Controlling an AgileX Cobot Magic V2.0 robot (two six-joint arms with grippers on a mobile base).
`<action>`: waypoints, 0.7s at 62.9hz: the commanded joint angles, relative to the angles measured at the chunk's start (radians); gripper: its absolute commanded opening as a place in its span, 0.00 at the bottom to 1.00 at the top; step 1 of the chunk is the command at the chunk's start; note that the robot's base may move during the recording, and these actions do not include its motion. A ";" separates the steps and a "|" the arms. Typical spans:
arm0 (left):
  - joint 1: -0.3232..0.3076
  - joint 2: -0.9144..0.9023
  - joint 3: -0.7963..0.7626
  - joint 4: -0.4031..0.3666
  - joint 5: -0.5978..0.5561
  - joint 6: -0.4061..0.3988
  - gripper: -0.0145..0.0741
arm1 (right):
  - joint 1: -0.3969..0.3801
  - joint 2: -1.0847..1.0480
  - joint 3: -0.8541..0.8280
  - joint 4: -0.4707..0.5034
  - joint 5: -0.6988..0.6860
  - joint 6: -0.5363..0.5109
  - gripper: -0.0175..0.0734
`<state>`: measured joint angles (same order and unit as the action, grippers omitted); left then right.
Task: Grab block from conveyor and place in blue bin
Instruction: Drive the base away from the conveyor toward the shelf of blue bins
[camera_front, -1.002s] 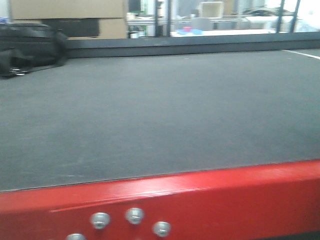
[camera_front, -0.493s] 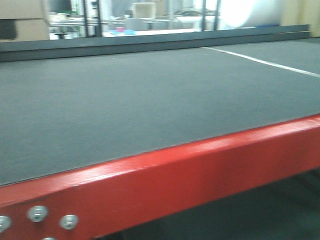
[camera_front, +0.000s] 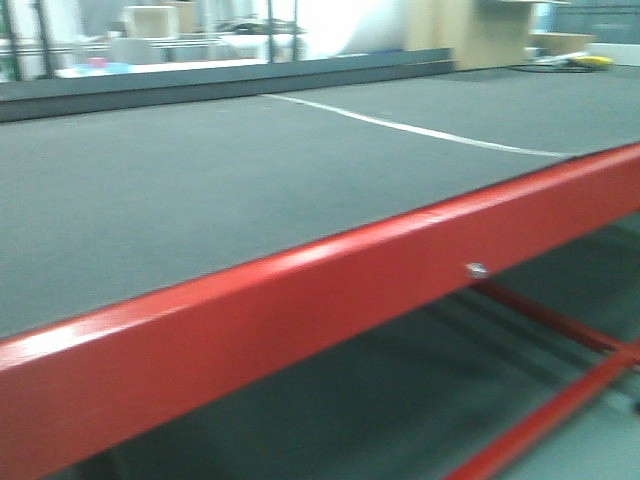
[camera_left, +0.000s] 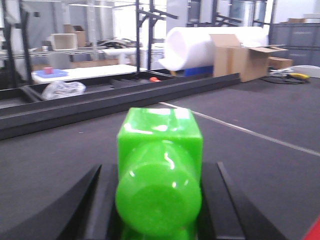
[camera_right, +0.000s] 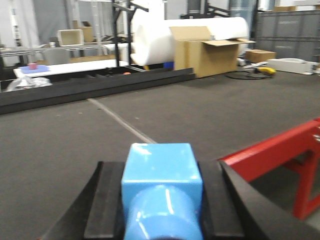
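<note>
- Two blocks, one per arm: your left fingers (camera_left: 99, 200) are clamped on a green block (camera_left: 160, 150) at lower centre of the left wrist view. Your right fingers (camera_right: 107, 200) are clamped on a blue block (camera_right: 162, 170) at lower centre of the right wrist view.
- One dark conveyor belt (camera_front: 200, 190) fills the front view. One red rail (camera_front: 300, 310) edges it, slanting from lower left to the right edge, with one bolt (camera_front: 476, 268) on it.
- One white line (camera_front: 420, 130) crosses the belt from upper centre to the right.
- Since half a second ago the front view has swung: the line sits further left, the rail slants more steeply, the lower-left bolts are gone, and two red struts (camera_front: 545, 315) show at lower right.
</note>
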<state>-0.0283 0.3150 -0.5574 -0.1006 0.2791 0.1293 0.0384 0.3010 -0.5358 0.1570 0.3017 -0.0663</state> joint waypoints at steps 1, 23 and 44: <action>-0.005 -0.002 -0.001 -0.002 -0.020 0.000 0.04 | -0.005 -0.004 -0.008 -0.001 -0.018 -0.006 0.01; -0.005 -0.002 -0.001 -0.002 -0.020 0.000 0.04 | -0.005 -0.004 -0.008 -0.001 -0.018 -0.006 0.01; -0.005 -0.002 -0.001 -0.002 -0.020 0.000 0.04 | -0.005 -0.004 -0.008 -0.001 -0.018 -0.006 0.01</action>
<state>-0.0283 0.3150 -0.5574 -0.1006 0.2791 0.1293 0.0384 0.3010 -0.5358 0.1570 0.3017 -0.0663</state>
